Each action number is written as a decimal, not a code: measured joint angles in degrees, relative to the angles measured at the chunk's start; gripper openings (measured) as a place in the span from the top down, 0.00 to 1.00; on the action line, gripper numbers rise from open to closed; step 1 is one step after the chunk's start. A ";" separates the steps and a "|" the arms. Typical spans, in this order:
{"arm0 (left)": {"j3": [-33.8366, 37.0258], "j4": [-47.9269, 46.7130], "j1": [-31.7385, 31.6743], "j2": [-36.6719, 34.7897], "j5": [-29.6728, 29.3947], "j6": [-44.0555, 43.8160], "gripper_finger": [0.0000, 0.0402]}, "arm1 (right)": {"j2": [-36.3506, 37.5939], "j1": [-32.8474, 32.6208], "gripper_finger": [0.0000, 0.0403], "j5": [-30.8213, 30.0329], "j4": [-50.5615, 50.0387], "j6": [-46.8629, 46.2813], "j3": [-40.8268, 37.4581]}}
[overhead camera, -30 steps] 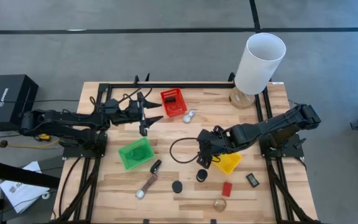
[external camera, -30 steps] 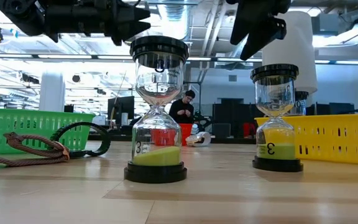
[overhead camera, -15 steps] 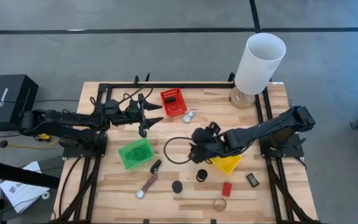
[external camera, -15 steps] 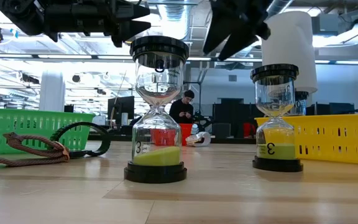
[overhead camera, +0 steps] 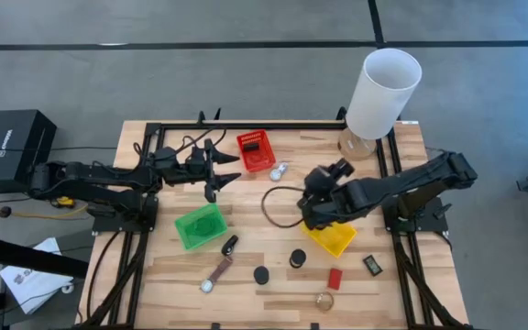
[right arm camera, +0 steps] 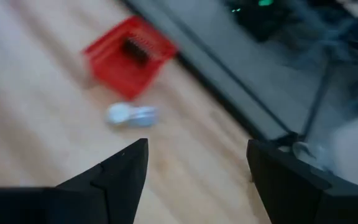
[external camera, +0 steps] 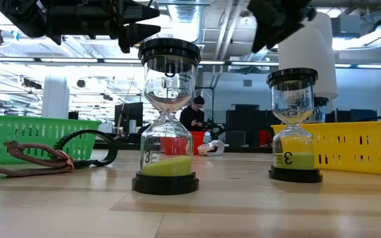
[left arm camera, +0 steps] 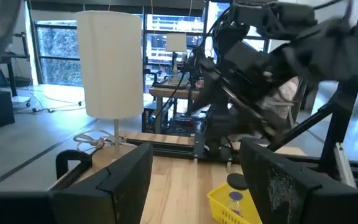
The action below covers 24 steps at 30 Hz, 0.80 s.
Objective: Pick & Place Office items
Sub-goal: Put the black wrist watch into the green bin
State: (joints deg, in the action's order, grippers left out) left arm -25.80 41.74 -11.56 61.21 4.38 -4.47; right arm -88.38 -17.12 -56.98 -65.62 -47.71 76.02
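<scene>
Standing on the bench (overhead camera: 273, 261) between the green basket (overhead camera: 199, 225) and yellow basket (overhead camera: 333, 238) are two hourglasses (external camera: 168, 119) with black caps, clear glass and yellow-green sand. A brown strap (overhead camera: 216, 272), red block (overhead camera: 335, 278) and gold round piece (overhead camera: 324, 300) lie near the front edge. The right claw (overhead camera: 306, 190) hovers over bare table, fingers wide apart, empty. The left claw (overhead camera: 225, 168) hangs beside the red basket (overhead camera: 256, 150), likewise spread and empty.

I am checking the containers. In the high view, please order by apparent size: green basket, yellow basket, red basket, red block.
1. Green basket, largest.
2. Yellow basket, partly covered by the right arm, so its rank against the red one is unsure.
3. Red basket.
4. Red block, clearly smallest.
</scene>
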 joint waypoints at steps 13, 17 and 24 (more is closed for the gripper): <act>-3.00 -7.60 13.82 0.02 -1.54 2.22 0.48 | 10.07 -0.25 0.34 -7.49 -0.67 -8.28 -12.36; -10.61 -26.27 17.36 0.16 -9.76 2.15 0.49 | 13.99 -2.15 0.34 -11.91 -0.62 -5.84 -12.59; -20.55 -50.21 21.42 5.56 -14.97 -5.40 0.48 | 18.69 -5.43 0.34 -13.43 -0.57 1.85 -12.60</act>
State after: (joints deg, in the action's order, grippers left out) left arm -46.36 -8.47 9.86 66.77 -10.59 -9.87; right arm -69.69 -22.56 -70.41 -66.19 -45.87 63.42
